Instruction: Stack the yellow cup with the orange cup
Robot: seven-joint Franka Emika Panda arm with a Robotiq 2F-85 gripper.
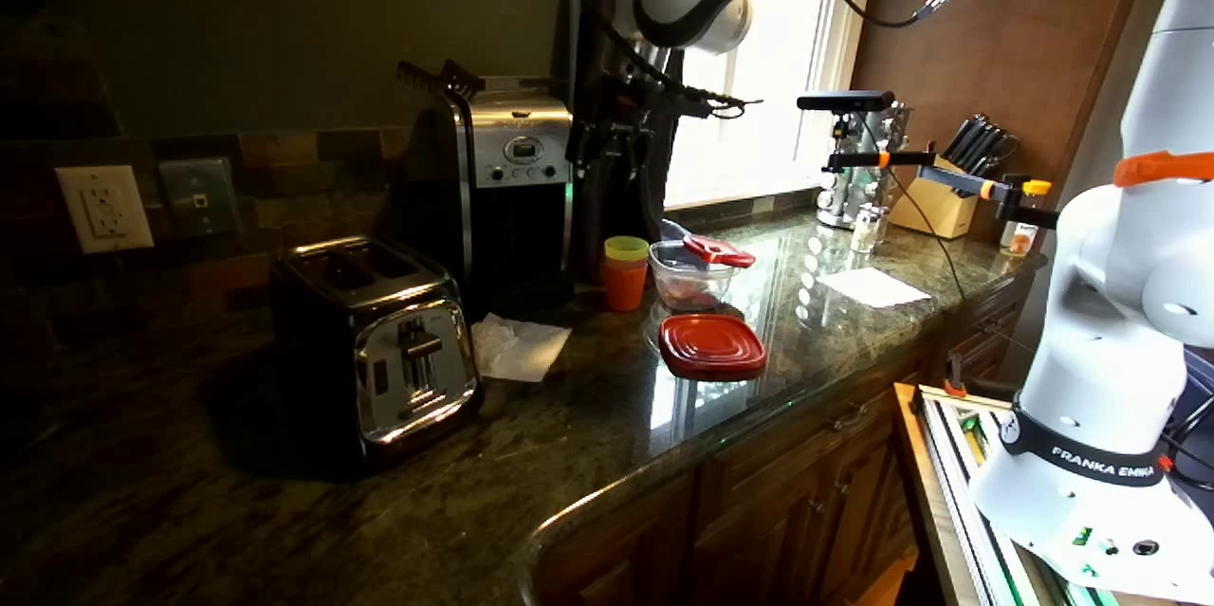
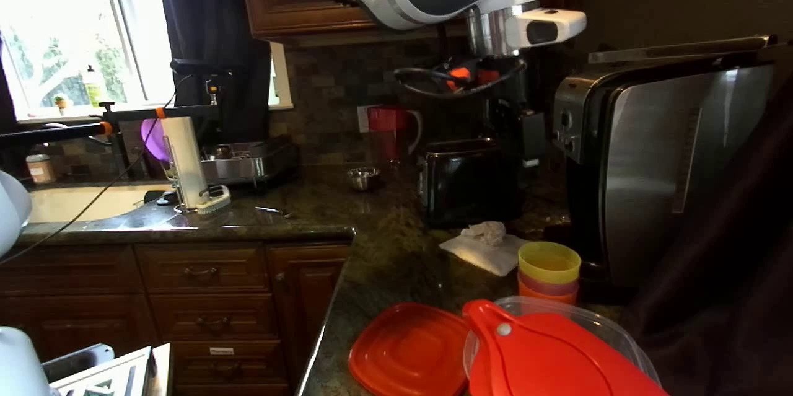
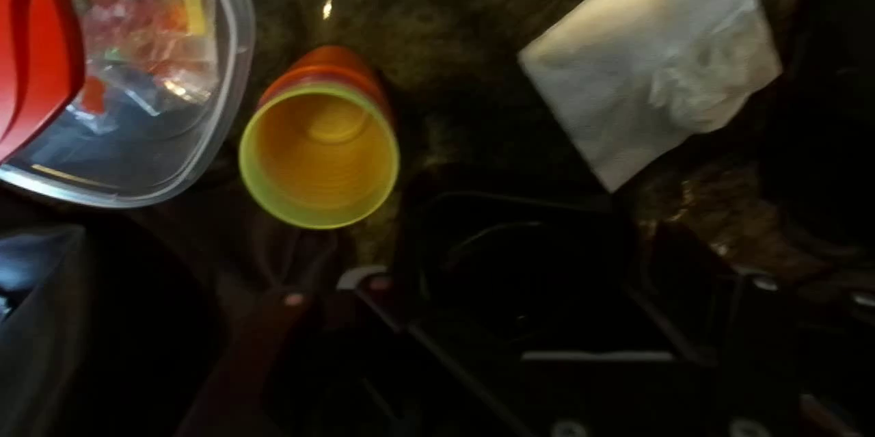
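Status: stacking appears complete. The yellow cup [image 2: 549, 264] sits nested, upright, above the orange cup [image 1: 624, 288]; a pinkish band [image 2: 549, 287] shows between. Gripper [image 1: 608, 173]: jaws apart, holding nothing, well above the cups. Remaining: withdrawal at most. Cups: tapered, smooth-looking, seemingly plastic; thin round rim
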